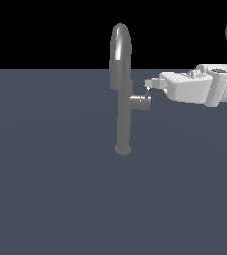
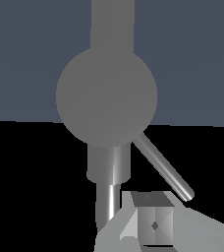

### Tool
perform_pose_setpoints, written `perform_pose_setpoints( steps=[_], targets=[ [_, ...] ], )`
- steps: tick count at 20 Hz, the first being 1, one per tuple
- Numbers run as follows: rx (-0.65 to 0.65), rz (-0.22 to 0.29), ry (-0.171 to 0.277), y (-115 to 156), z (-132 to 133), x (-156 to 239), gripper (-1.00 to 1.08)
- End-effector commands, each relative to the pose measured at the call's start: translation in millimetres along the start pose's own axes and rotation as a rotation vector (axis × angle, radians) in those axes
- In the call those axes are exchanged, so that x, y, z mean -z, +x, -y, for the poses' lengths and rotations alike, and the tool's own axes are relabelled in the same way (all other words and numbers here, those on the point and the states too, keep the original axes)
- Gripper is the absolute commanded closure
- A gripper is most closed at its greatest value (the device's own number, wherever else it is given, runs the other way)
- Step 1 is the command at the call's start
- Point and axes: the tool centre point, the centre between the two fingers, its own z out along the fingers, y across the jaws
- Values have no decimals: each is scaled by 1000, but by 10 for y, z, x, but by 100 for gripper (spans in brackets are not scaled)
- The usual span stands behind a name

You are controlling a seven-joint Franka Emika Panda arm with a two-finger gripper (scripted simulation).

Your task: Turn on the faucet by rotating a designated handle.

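Observation:
The faucet [image 1: 123,114] is a tall grey pipe with a round base collar, an arched spout and a short side stub [image 1: 141,102]. The handle [image 1: 149,91] is a thin short rod rising from the stub's end. My gripper [image 1: 149,83] reaches in from the exterior view's right, its tips just above the stub at the handle's upper end. In the wrist view the stub's round end face [image 2: 106,96] fills the middle, and the handle [image 2: 163,168] slants from it towards my fingertips [image 2: 154,224]. My gripper [image 2: 136,227] looks shut with nothing held. I cannot tell if it touches the handle.
The faucet stands on a flat dark blue-grey surface [image 1: 46,189]. My white arm [image 1: 205,87] comes in from the exterior view's upper right. Nothing else shows.

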Motion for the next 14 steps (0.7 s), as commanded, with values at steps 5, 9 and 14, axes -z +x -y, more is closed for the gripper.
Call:
perform_pose_setpoints(
  steps=[5, 9, 14],
  targets=[
    [-1, 4, -5, 46, -151, 5, 108],
    [-12, 5, -6, 256, -292, 3, 108],
    [14, 8, -8, 227, -298, 5, 108]
  ],
)
